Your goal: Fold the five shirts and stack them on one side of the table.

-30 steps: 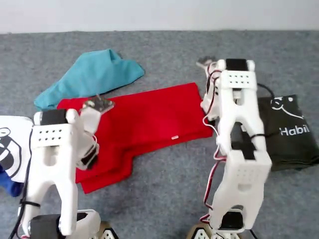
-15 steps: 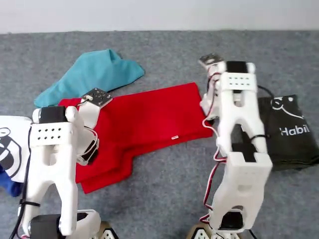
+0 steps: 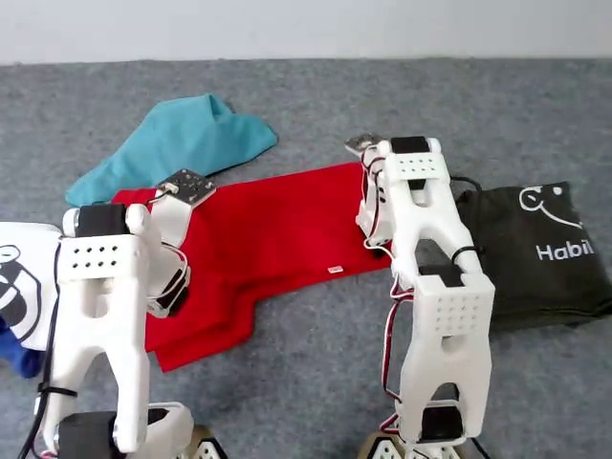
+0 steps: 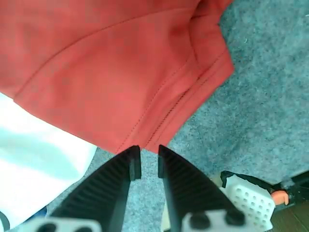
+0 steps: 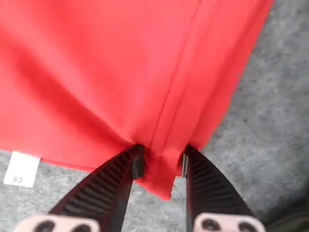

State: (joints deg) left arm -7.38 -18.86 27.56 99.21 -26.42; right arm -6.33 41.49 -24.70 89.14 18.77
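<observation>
- A red cotton shirt (image 3: pixel 277 229) lies spread across the middle of the grey carpeted tabletop (image 3: pixel 316 382). One sleeve points toward the arms' bases, and a small white label sits at the near hem of the shirt's body.
- The right arm (image 3: pixel 430 249) is stretched over the red shirt's edge nearest the black shirt. In the right wrist view, the right gripper (image 5: pixel 159 157) has its jaws on either side of the stitched hem, part open around a bunched fold of red fabric. Creases in the cloth run out from the jaws.
- The left arm (image 3: pixel 100 287) stands over the opposite end of the red shirt, by the sleeve. In the left wrist view, the left gripper (image 4: pixel 145 154) hangs just at the sleeve's seamed edge. Its jaws are nearly together with a thin gap between them, nothing is held in that gap, and grey carpet shows through it.
- A teal shirt (image 3: pixel 177 143) lies crumpled at the far left of the tabletop, and its near edge touches the red shirt's corner.
- A black shirt with white print (image 3: pixel 535 258) lies flat and folded on the right side, just beside the right arm and apart from the red shirt.
- A white shirt with black print (image 3: pixel 24 287) lies at the left edge beside the left arm. In the left wrist view, its pale cloth (image 4: pixel 34 169) lies against the red sleeve.
- A piece of dark blue cloth (image 3: pixel 14 359) shows just below the white shirt at the left edge.
</observation>
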